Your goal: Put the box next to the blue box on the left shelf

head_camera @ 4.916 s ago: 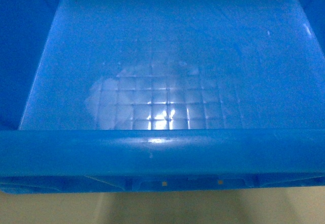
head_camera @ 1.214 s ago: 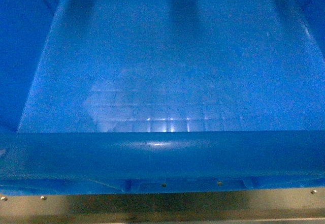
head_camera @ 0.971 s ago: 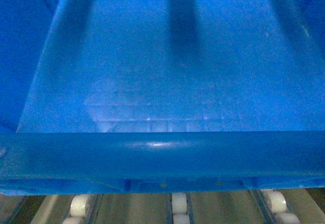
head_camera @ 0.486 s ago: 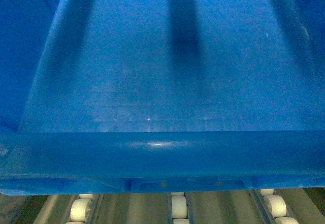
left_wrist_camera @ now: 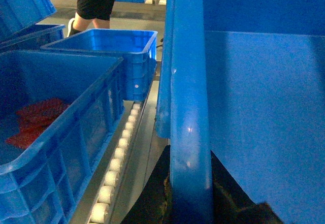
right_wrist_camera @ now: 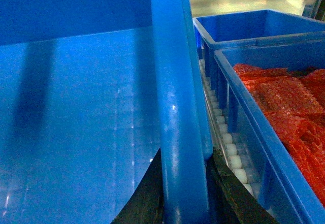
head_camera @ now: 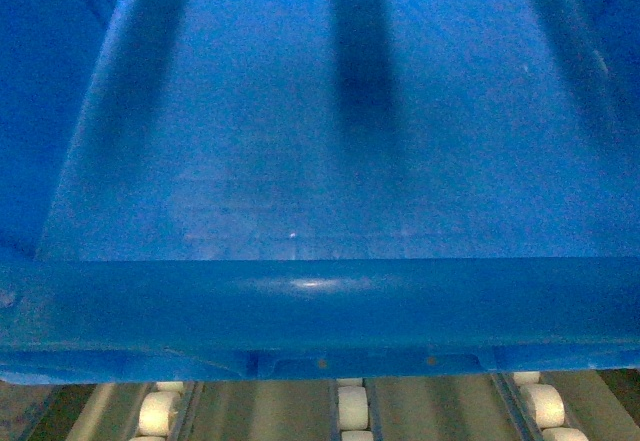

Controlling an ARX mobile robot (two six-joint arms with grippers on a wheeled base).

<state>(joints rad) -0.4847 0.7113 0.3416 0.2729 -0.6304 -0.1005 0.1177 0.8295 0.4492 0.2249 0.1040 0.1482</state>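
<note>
The box [head_camera: 320, 161], a big bright blue crate, fills the head view, and I look down onto its floor. Its near rim hangs over the left shelf [head_camera: 352, 406], whose white rollers show below. In the left wrist view my left gripper [left_wrist_camera: 190, 196] is shut on the box's side rim [left_wrist_camera: 189, 107], with dark fingers [left_wrist_camera: 152, 196] on both sides. My right gripper [right_wrist_camera: 185, 196] is likewise shut on the opposite rim [right_wrist_camera: 175, 107]. A blue box [left_wrist_camera: 61, 127] holding red material stands to the left of it on the rollers.
Behind that blue box stands an empty blue crate [left_wrist_camera: 114, 49], and a person [left_wrist_camera: 99, 0] stands beyond it. On the right are a blue crate of red mesh bags [right_wrist_camera: 284, 112] and another crate [right_wrist_camera: 254, 28]. Roller rails [left_wrist_camera: 119, 153] [right_wrist_camera: 228, 145] run along both gaps.
The box has moved forward from above the pale floor, over a metal edge, to above the shelf's rollers. The glare on its floor has faded. In the last half second almost nothing moved.
</note>
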